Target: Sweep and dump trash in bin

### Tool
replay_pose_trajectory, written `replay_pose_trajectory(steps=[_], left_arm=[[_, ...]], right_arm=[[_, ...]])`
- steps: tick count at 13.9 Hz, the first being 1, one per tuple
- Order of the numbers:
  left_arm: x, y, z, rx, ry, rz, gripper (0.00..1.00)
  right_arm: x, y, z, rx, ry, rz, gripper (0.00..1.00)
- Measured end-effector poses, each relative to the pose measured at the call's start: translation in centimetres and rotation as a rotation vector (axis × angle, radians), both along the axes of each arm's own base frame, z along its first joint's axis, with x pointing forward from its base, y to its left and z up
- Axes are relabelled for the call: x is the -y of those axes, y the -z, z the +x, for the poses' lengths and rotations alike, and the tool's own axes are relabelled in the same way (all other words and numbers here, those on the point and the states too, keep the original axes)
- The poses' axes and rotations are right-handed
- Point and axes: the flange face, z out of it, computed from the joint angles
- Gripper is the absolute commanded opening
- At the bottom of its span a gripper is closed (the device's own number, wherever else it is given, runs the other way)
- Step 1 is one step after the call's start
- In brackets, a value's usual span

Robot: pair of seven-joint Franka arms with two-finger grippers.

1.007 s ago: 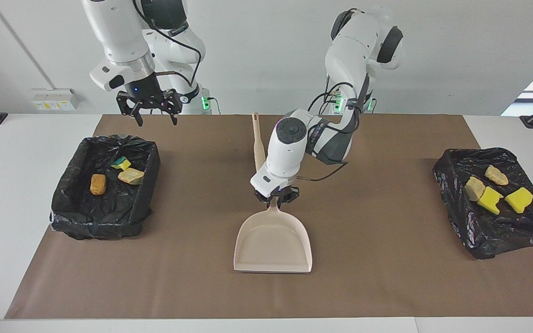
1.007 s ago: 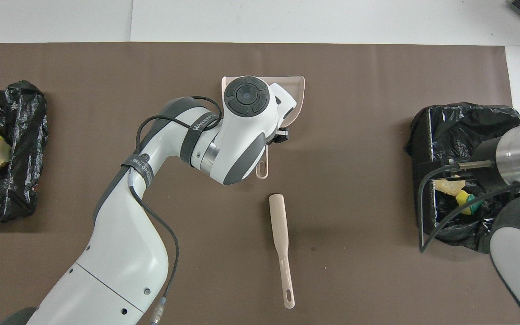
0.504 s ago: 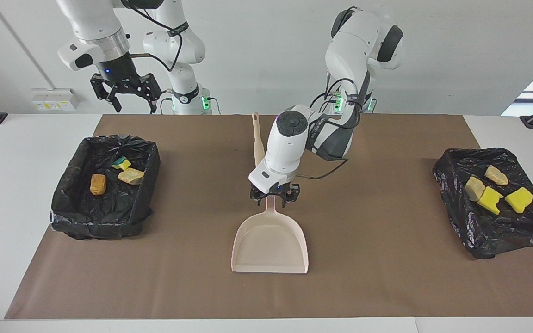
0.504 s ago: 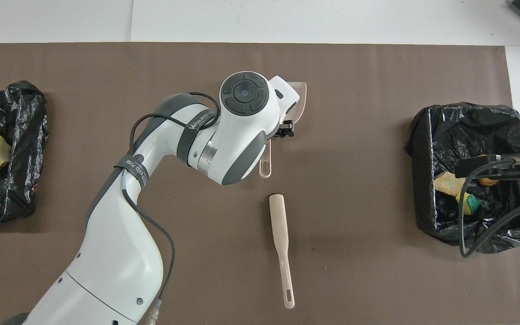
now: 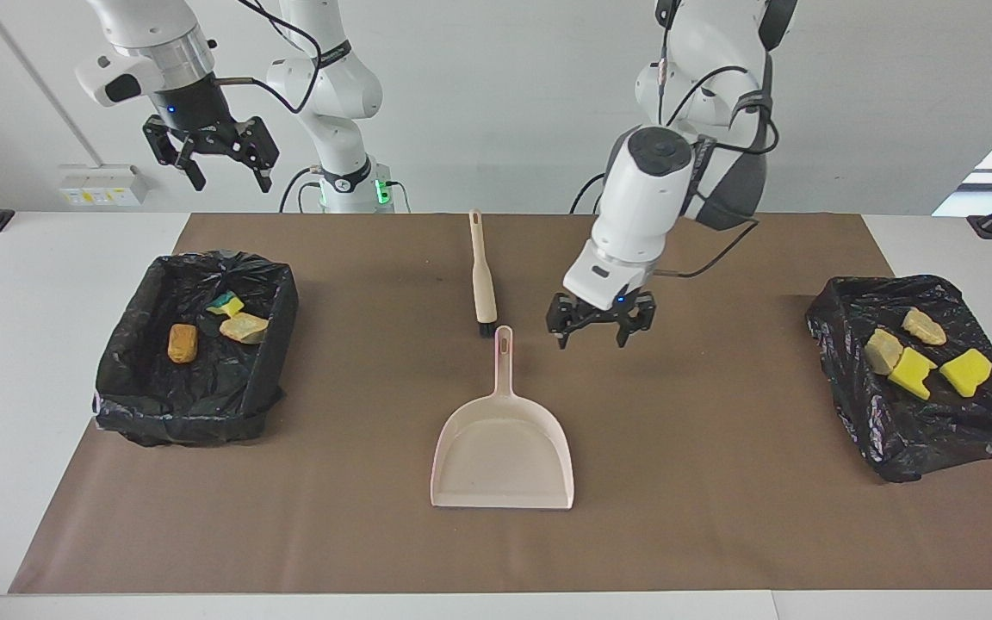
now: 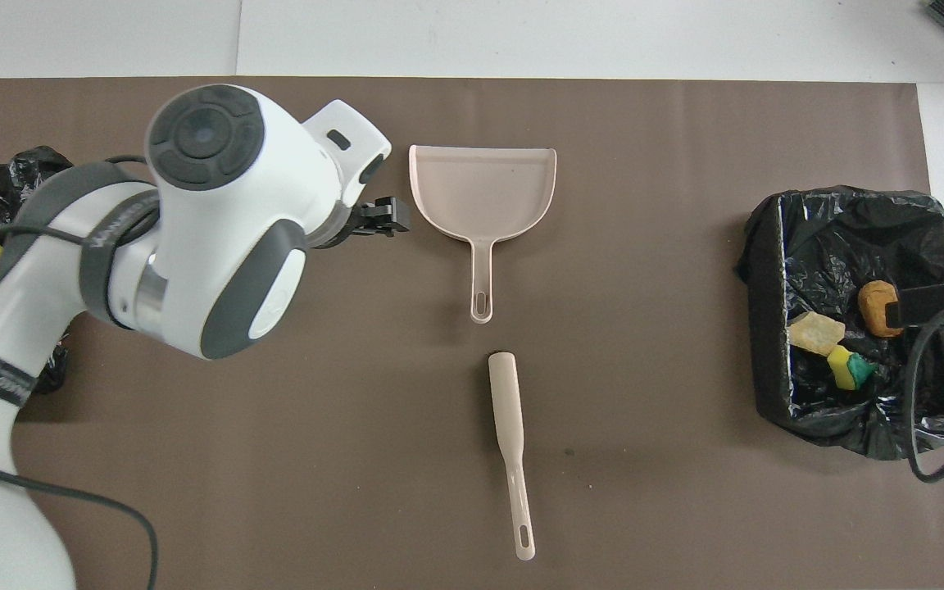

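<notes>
Facing view: trash [image 5: 914, 353] lies as irregular spongy yellow and tan lumps, no shared long axis, four in the crinkled black-lined bin [image 5: 978, 430] at the left arm's end and three in the other bin [image 5: 130, 387]; left gripper [image 5: 599, 331], fingers apart and holding nothing, hangs over the brown mat [image 5: 720, 499] beside the smooth pink dustpan [image 5: 503, 448], right gripper [image 5: 222, 168] spread, raised, waiting. Overhead view: dustpan handle and slim brush [image 6: 509, 426] point at the robots.
</notes>
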Motion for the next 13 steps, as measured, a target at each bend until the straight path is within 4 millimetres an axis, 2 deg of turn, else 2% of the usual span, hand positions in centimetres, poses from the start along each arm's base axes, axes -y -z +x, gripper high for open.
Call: replay_pose_trajectory(steps=[2, 3, 5, 9, 11, 13], left_arm=[[-6.2, -3.4, -1.1, -0.021, 0.076, 0.038, 1.0], [-8.6, -5.3, -1.8, -0.029, 0.104, 0.05, 1.0], [-12.1, -9.0, -3.6, -0.024, 0.158, 0.065, 1.0], [-17.9, -15.8, -8.3, -0.052, 0.248, 0.092, 1.0], [-19.4, -18.3, -9.3, -0.056, 0.255, 0.095, 1.0], [-20.4, -19.3, -9.2, -0.069, 0.245, 0.094, 1.0]], right_arm=[[2.3, -0.3, -0.2, 0.005, -0.02, -0.012, 1.0], [3.0, -0.2, -0.2, 0.002, -0.026, -0.027, 1.0], [3.2, 0.6, 0.3, -0.015, -0.035, -0.03, 1.0], [3.5, 3.1, 2.1, -0.064, -0.035, -0.022, 1.0], [4.0, 3.2, 2.2, -0.066, -0.026, -0.019, 1.0], [4.2, 2.8, 1.6, -0.084, -0.023, -0.015, 1.0]])
